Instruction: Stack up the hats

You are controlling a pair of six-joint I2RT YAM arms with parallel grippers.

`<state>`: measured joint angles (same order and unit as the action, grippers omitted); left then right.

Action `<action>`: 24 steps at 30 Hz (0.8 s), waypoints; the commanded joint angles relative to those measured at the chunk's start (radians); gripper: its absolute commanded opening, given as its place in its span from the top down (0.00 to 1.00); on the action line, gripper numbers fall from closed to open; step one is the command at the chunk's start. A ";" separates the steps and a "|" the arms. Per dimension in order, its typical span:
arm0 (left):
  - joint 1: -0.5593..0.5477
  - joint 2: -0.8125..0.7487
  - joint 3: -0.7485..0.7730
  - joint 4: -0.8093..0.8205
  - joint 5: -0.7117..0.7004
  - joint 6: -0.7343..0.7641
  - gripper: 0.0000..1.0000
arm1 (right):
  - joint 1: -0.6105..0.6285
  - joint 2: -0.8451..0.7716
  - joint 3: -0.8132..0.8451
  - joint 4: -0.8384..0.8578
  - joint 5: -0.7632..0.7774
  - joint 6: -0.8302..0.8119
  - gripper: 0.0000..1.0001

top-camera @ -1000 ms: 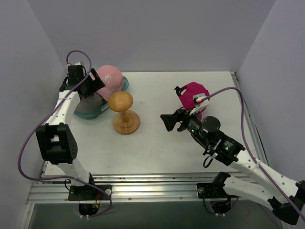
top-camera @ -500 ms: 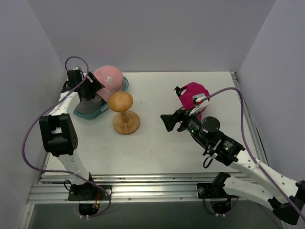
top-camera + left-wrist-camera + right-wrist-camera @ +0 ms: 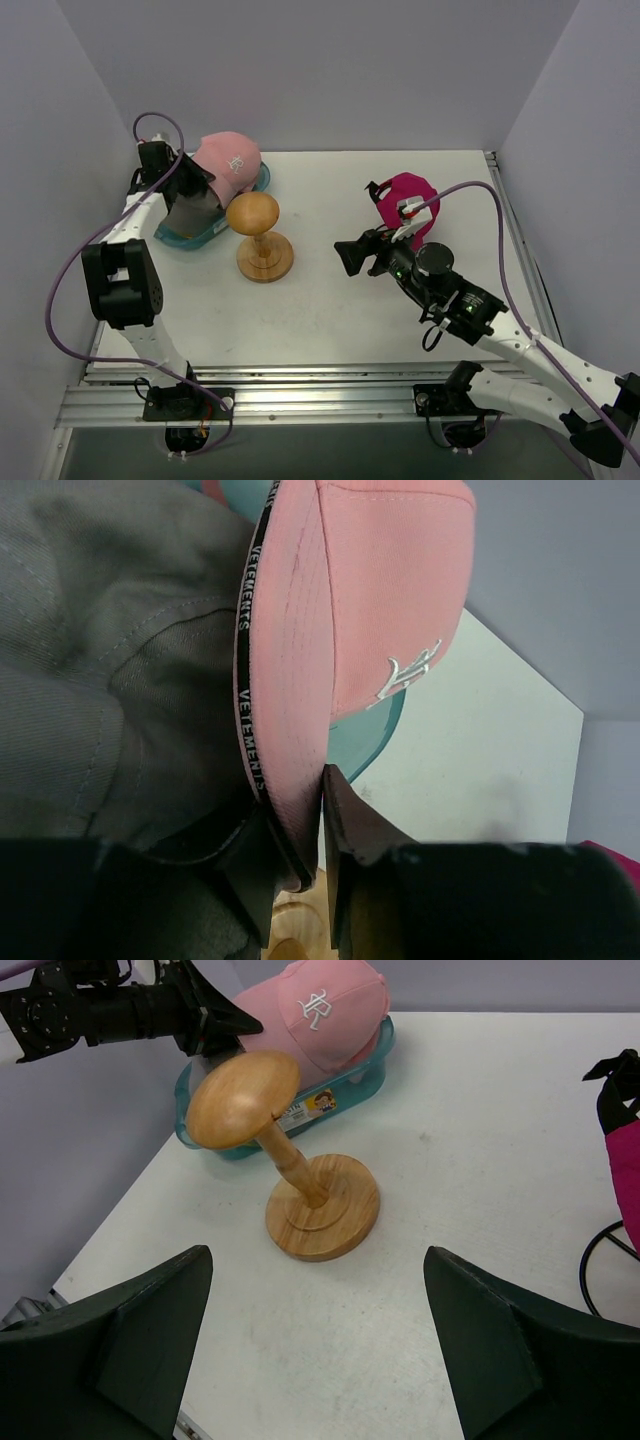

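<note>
Grasp step, upper left: left gripper (image 3: 300, 830) pinches the brim of the light pink fabric cap with white logo (image 3: 370, 610); right gripper (image 3: 315, 1330) wide, empty; next, likely a clean lift.

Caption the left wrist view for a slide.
Jaws pinching the pink cap by its edge, grey cap beside it.

White table (image 3: 330, 300), plain lavender walls (image 3: 330, 70)

The light pink cap (image 3: 230, 160) with a white logo sits tilted at the far left of the counter (image 3: 340, 290), its lower edge pinched in the left claw (image 3: 322, 800). The grey cap (image 3: 90, 660) lies crumpled beneath it. The magenta cap (image 3: 405, 195) rests well apart, on the right.
</note>
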<state>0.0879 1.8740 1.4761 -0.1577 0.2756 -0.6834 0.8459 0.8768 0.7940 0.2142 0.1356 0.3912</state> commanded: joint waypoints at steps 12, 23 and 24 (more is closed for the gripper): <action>-0.004 -0.188 -0.006 0.118 0.080 -0.039 0.98 | 0.005 0.011 0.011 0.033 0.032 -0.022 0.18; -0.010 -0.219 -0.069 0.219 0.120 -0.082 0.86 | 0.005 0.024 0.016 0.021 0.076 -0.018 0.18; -0.008 -0.216 -0.071 0.218 0.117 -0.073 0.97 | 0.005 0.022 0.016 0.021 0.078 -0.018 0.18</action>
<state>0.0792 1.7111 1.4090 -0.0326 0.3824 -0.7761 0.8459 0.8948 0.7940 0.2123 0.1837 0.3878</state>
